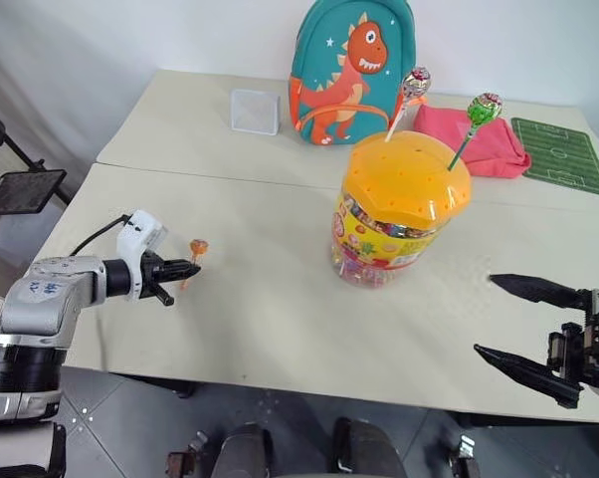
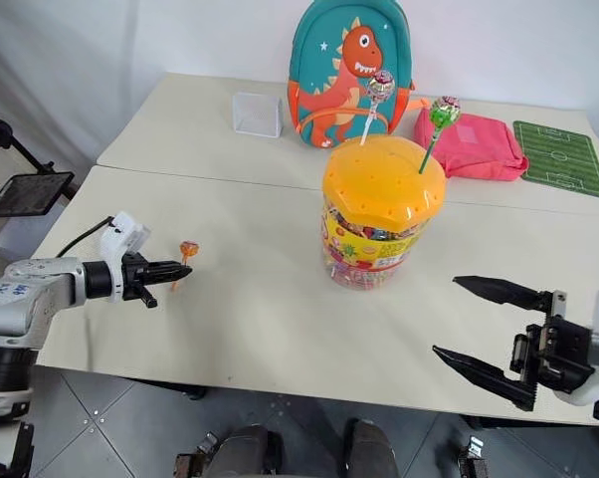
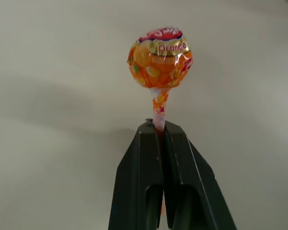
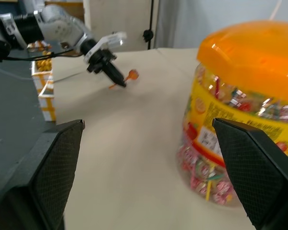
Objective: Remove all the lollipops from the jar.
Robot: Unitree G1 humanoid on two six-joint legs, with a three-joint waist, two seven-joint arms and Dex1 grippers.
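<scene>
1. The jar (image 1: 404, 214) stands forward and left of your right gripper (image 1: 533, 339), whose jaws gape wide and empty; that arm is nearer it
2. Two lollipops (image 1: 484, 108) stand upright in the lid, sticks near vertical, above and beyond that claw
3. Your left gripper (image 1: 180, 269) is clamped on the orange lollipop (image 3: 159, 57) by its stick, well left of the jar
4. Its wrapper reads "Orange"; the jar's label is unreadable
</scene>
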